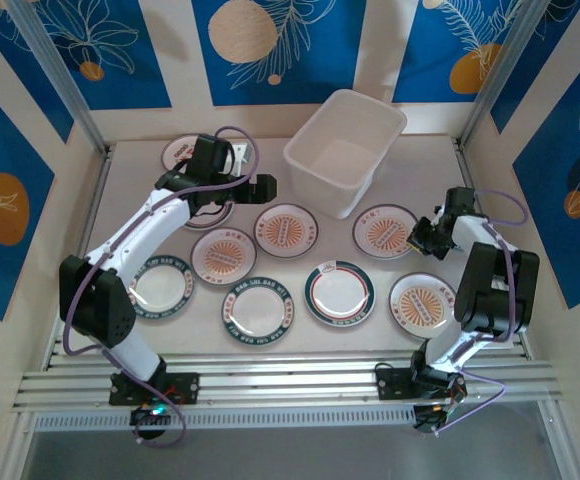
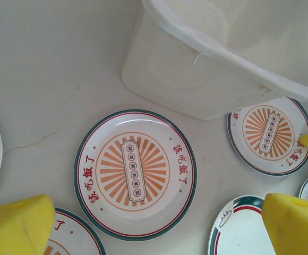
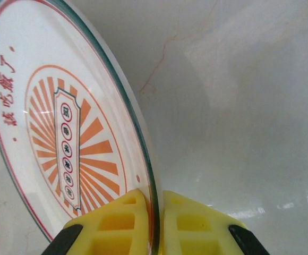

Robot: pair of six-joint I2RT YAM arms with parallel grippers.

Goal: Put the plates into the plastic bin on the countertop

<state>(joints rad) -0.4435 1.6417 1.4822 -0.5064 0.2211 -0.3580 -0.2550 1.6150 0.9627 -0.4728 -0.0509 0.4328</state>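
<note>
The left gripper [image 1: 262,189] hangs above the middle of the countertop [image 1: 432,172] with its yellow fingers [image 2: 17,226] wide apart and nothing between them. Below it lies an orange-sunburst plate [image 2: 135,174], flat and just beside the plastic bin [image 1: 315,178]. No plate can be seen inside the bin. The other plates are spread singly in loose rows in front of it, among them a green-rimmed one [image 1: 338,292] near the centre.

Further right, the right gripper [image 3: 155,212] is clamped on the near rim of another sunburst plate [image 1: 385,230], one pad on the printed face and one underneath. Whether that edge has left the surface is hard to tell.

The plates look stiff, glossy and probably light. A pinch at the rim seems the only hold available on a flat-lying plate. The smooth glaze could slip or swing in the foam pads, and a drop might chip it, so a slow carry suits.
</note>
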